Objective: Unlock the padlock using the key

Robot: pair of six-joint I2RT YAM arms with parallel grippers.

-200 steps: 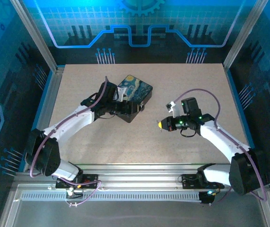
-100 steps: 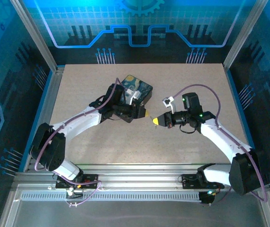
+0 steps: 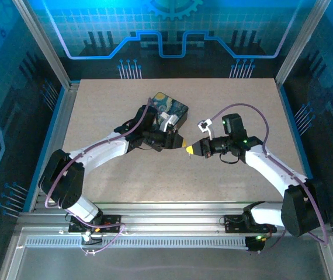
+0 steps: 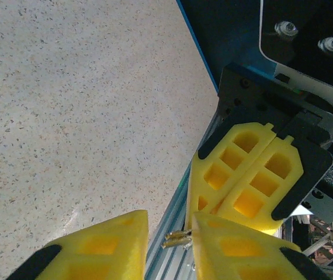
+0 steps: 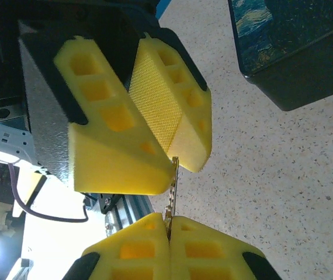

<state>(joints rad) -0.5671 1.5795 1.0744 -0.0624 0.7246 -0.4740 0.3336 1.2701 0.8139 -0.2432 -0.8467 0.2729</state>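
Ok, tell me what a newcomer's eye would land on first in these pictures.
The two yellow-tipped grippers meeting tip to tip at mid-table: the left gripper and the right gripper. Next, the thin key pinched in the shut right gripper, its free end reaching between the left fingers. Just beyond the left gripper, on the table, sits the dark box with a swirling blue-and-yellow lid.

The left arm (image 3: 99, 153) and right arm (image 3: 274, 172) are clad in white shells linked by black joints, and a purple cable (image 3: 240, 105) is looped along each. The left pincer (image 3: 179, 142) and right pincer (image 3: 189, 150) are fitted with yellow fingers (image 4: 254, 175), moulded with square hollows and backed in black. Two silver screws (image 4: 286, 28) are set in a black plate. A fine mesh pattern is pressed into one pad (image 5: 155, 99).
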